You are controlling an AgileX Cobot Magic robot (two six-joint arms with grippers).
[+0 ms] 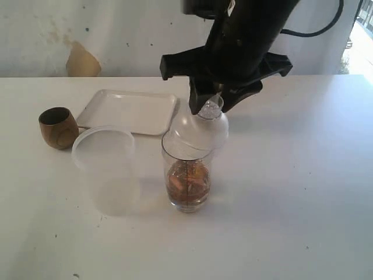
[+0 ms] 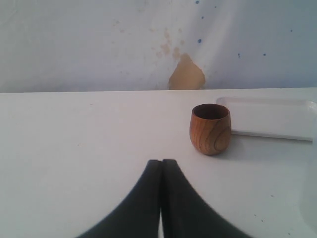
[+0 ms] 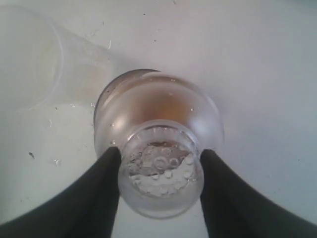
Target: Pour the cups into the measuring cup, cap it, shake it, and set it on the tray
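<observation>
The measuring cup [image 1: 187,186] stands upright mid-table with brown liquid in its lower part. A clear domed cap [image 1: 198,131] is held over its mouth, slightly tilted. My right gripper [image 1: 211,105] comes down from above and is shut on the cap's narrow top neck [image 3: 161,173], a black finger [image 3: 106,183] on each side; the dome [image 3: 158,114] hides the cup's mouth below. The brown wooden cup [image 1: 58,127] stands upright at the left, also the wooden cup [image 2: 210,129] ahead of my left gripper [image 2: 162,163], which is shut and empty. The white tray [image 1: 129,111] lies behind.
A wide milky translucent tub [image 1: 105,169] stands just left of the measuring cup, close beside it; the tub [image 3: 44,54] also shows in the right wrist view. The tray [image 2: 270,116] lies right behind the wooden cup. A wall borders the table's far edge.
</observation>
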